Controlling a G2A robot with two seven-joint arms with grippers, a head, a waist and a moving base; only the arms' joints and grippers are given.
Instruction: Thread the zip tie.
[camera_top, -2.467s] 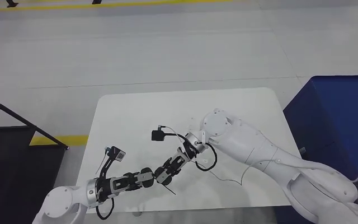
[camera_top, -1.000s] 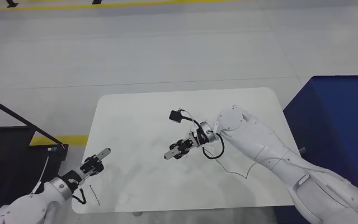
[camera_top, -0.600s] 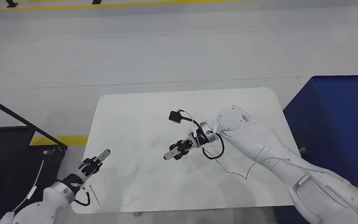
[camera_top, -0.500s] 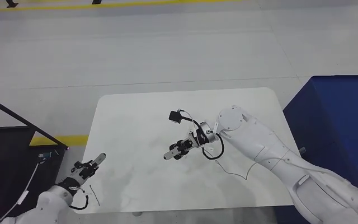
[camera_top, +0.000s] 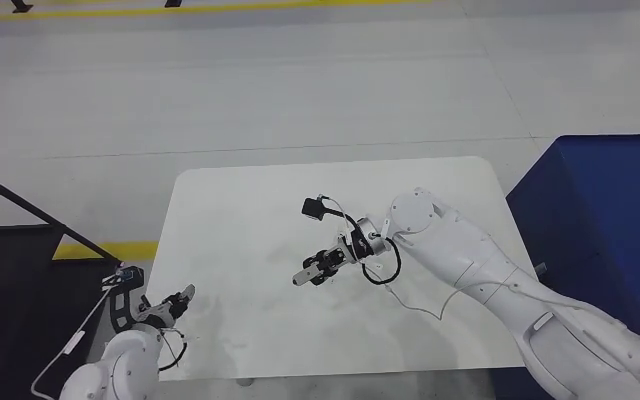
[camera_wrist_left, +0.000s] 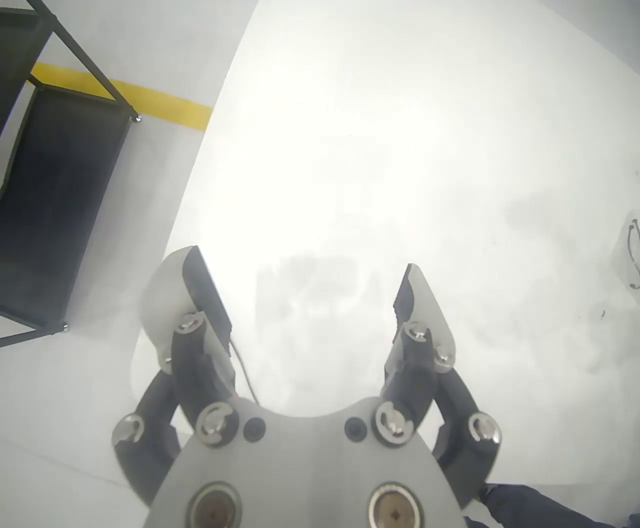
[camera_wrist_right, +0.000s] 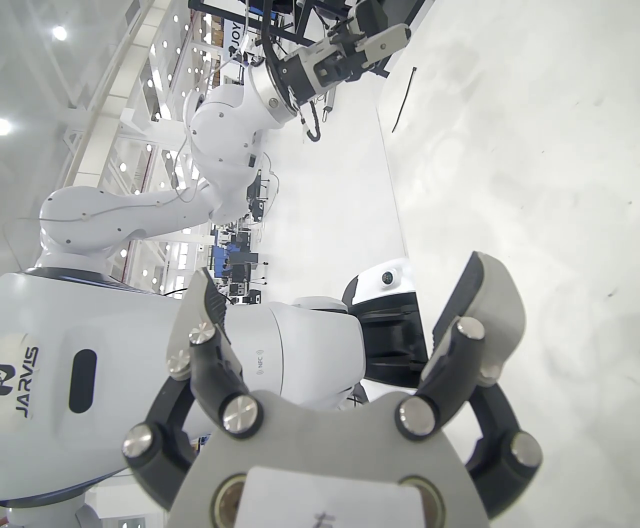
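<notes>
The zip tie (camera_wrist_right: 403, 100) is a thin black strip lying flat on the white table (camera_top: 330, 200), close to its front-left edge. In the left wrist view a short stretch of the zip tie (camera_wrist_left: 243, 370) shows beside one finger. My left gripper (camera_wrist_left: 300, 265) is open and empty at the table's front-left corner (camera_top: 185, 294), just past the tie; it also shows far off in the right wrist view. My right gripper (camera_wrist_right: 340, 267) is open and empty above the middle of the table (camera_top: 303, 277).
A blue bin (camera_top: 590, 220) stands off the table's right side. A black metal rack (camera_wrist_left: 55, 200) stands on the floor off the left edge, by a yellow floor line (camera_wrist_left: 150, 102). A thin light grey cable (camera_top: 420, 312) hangs from the right arm.
The two grippers were together near the table's front middle. The left arm has drawn back to the front-left corner, the tie now lying on the table. The right gripper shifted away from the front edge, then held still.
</notes>
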